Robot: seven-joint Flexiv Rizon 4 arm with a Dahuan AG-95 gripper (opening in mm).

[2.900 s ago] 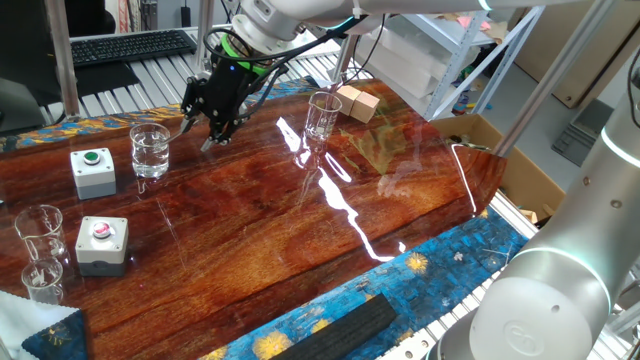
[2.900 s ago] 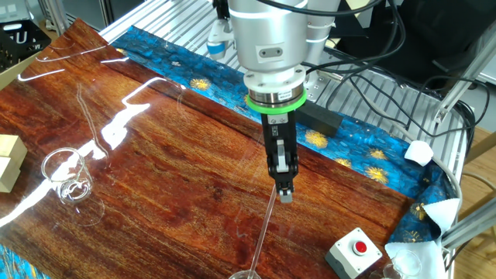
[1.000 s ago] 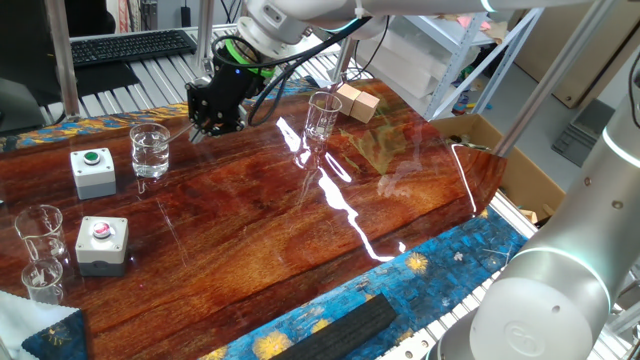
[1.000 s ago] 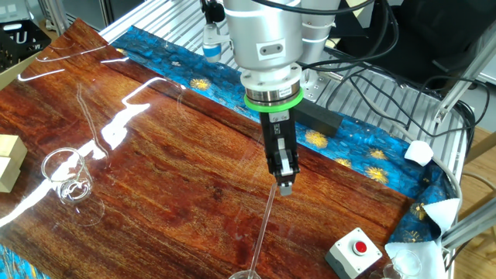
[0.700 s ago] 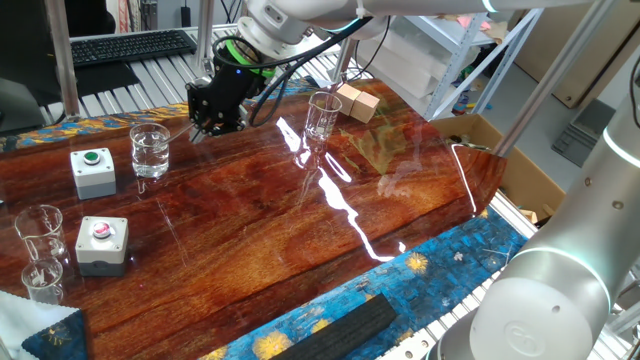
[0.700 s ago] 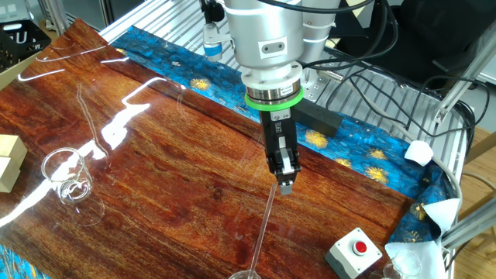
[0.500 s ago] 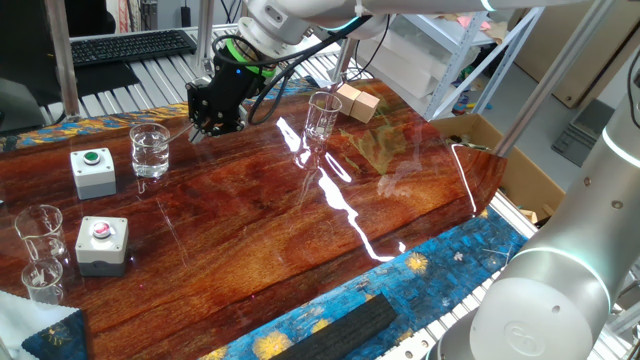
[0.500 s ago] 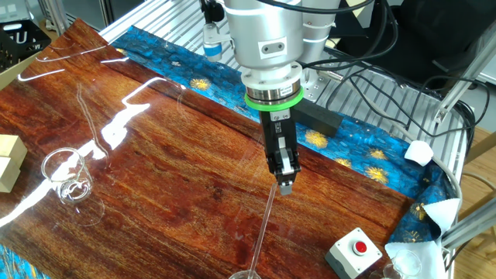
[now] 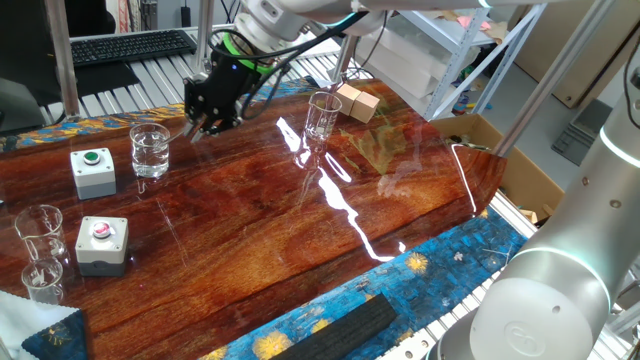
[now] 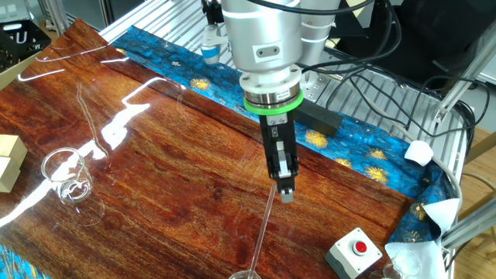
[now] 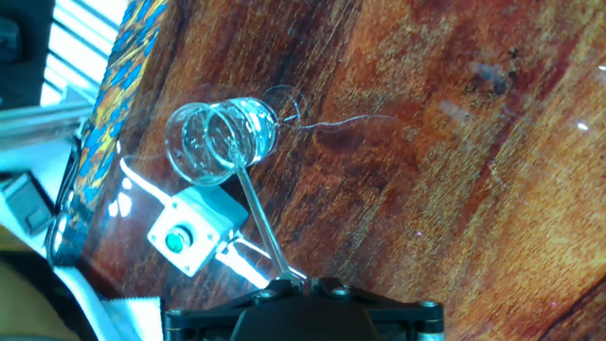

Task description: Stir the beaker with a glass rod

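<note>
The beaker [image 9: 150, 150] is a squat clear glass standing near the table's left side; it also shows in the hand view [image 11: 219, 141], and only its rim [image 10: 245, 274] shows in the other fixed view. The glass rod [image 11: 254, 213] leans out of the beaker, its lower end inside the glass, and appears as a thin glint [image 10: 263, 236]. My gripper [image 9: 204, 124] [image 10: 285, 198] is at the rod's upper end, up and to the right of the beaker. The jaws stand close together round that end. Whether they still press on it does not show.
A grey box with a green button [image 9: 92, 170] sits left of the beaker, and one with a red button [image 9: 102, 243] sits nearer the front. Two small clear beakers [image 9: 40, 250] stand at the front left. A taller clear glass [image 9: 322, 117] and wooden blocks [image 9: 358, 102] are at the back.
The gripper has shifted slightly at the top of the rod. The rod still leans in the beaker as before, and the beaker has not moved.
</note>
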